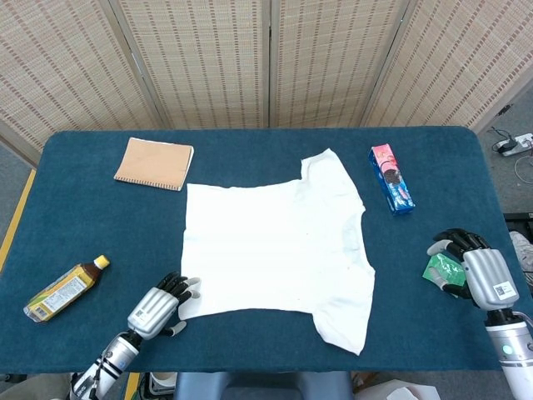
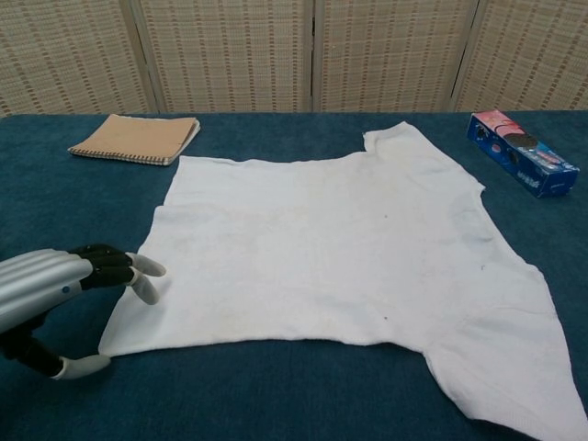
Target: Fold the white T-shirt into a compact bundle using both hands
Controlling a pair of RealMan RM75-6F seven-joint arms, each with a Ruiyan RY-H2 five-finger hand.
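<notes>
You get bright, even overhead light, soft faint shadows, no glare, and sharp focus in both views.

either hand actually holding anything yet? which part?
Only the right hand. Left hand is at the T-shirt's near-left corner, fingers apart, not closed on it. Right hand holds a green packet.
</notes>
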